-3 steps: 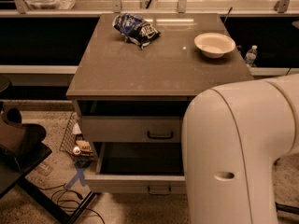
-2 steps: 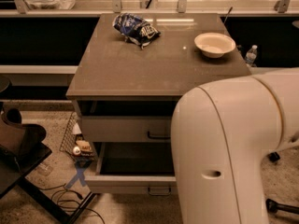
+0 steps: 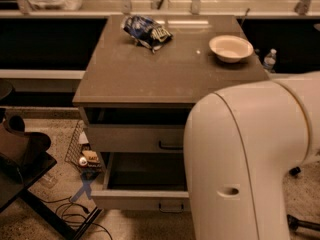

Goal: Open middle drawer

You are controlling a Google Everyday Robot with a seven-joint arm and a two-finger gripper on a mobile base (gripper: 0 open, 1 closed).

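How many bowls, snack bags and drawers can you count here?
White round bowl: 1
Crinkled blue snack bag: 1
Grey-beige drawers showing: 2, upper drawer and pulled-out middle drawer
Pincer: 0, not in view
Total: 4

High view down onto middle drawer (image 3: 134, 199)

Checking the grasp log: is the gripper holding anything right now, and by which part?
Cannot be told: the gripper is not in view. The white arm fills the lower right, beside the pulled-out middle drawer.
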